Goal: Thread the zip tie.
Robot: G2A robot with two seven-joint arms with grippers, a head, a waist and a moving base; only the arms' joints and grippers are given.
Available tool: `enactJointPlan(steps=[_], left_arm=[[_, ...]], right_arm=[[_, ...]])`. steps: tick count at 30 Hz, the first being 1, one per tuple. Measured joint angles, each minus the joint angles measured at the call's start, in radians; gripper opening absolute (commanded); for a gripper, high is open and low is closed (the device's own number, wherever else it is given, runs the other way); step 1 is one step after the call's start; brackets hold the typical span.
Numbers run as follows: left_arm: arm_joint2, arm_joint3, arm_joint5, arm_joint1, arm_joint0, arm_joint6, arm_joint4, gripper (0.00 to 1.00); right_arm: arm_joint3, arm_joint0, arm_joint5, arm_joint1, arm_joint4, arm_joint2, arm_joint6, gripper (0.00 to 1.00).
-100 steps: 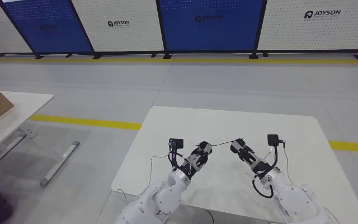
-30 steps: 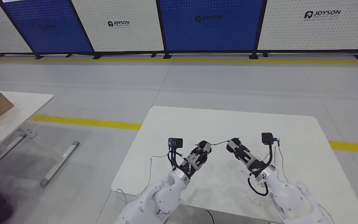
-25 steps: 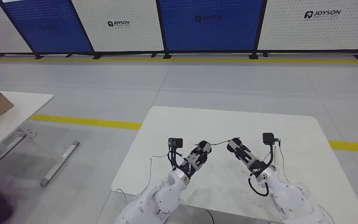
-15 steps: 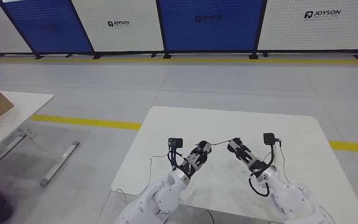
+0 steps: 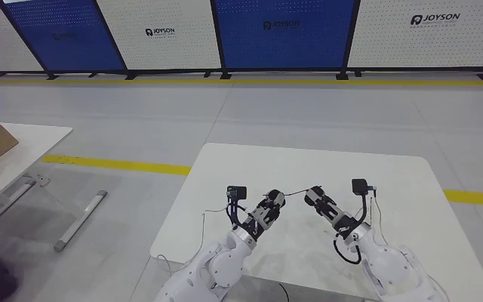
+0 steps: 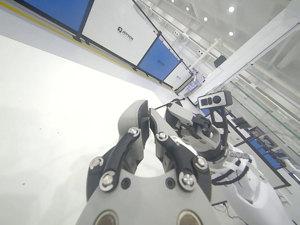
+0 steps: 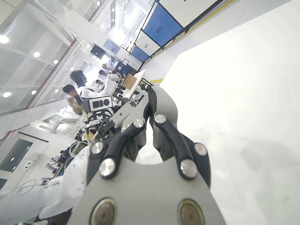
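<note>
Above the worktop [image 5: 249, 174], left gripper [image 5: 274, 199] and right gripper [image 5: 312, 196] face each other, fingers [image 6: 131, 120] of each clamped on the black zip tie [image 5: 294, 192] spanning them.

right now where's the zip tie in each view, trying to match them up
top view: zip tie is the thin black line between the left gripper and right gripper.
left wrist view: thin strip from the near gripper's tip across to the far gripper.
right wrist view: short black end poking past the gripper's tip.
shared landmark: the white table.

Factory-like hall: pegboard partitions [image 5: 287, 34], yellow floor line [image 5: 113, 164], ceiling lamps [image 6: 231, 8].
</note>
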Motion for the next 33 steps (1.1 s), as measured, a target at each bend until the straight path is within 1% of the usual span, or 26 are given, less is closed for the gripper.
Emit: enactJointPlan(steps=[10, 17, 32, 33], left_arm=[[0.000, 0.000, 0.000, 0.000, 0.000, 0.000, 0.000, 0.00], [0.000, 0.000, 0.000, 0.000, 0.000, 0.000, 0.000, 0.00], [0.000, 0.000, 0.000, 0.000, 0.000, 0.000, 0.000, 0.00], [0.000, 0.000, 0.000, 0.000, 0.000, 0.000, 0.000, 0.00]], right_arm=[[0.015, 0.006, -0.011, -0.007, 0.006, -0.010, 0.012, 0.00], [0.018, 0.003, -0.022, -0.009, 0.005, 0.000, 0.005, 0.00], [0.008, -0.013, -0.051, -0.010, -0.039, 0.011, 0.013, 0.00], [0.008, -0.014, -0.053, -0.010, -0.042, 0.012, 0.014, 0.08]])
